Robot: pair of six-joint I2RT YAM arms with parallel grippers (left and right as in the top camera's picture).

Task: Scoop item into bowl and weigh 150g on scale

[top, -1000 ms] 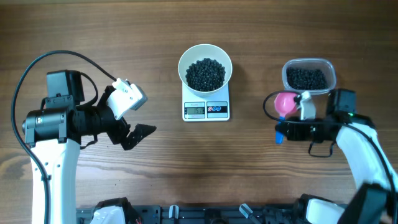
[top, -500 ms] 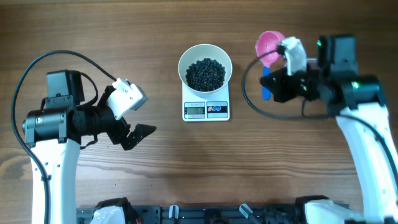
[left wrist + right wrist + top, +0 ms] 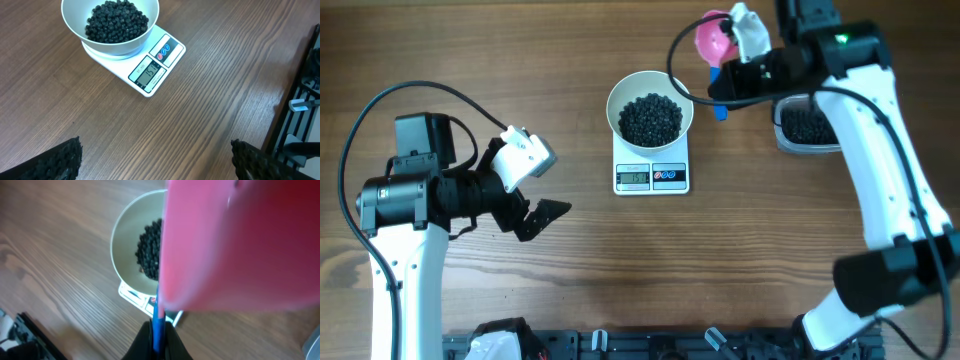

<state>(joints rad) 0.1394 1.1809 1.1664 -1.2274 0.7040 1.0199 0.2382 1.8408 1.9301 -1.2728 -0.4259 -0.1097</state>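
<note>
Across the wooden surface (image 3: 570,300), the left fingers (image 3: 544,211) are hanging spread wide with nothing between them, well apart from the scale (image 3: 651,177). Toward the far edge, the right fingers (image 3: 728,80) are pinching shut on the blue handle of the pink scoop (image 3: 712,38), just beyond the far right rim of the bowl (image 3: 613,105). This white bowl is sitting on the scale and carrying a heap of black beads (image 3: 651,120). Right of it, a clear tub (image 3: 782,135) is holding more beads.
</note>
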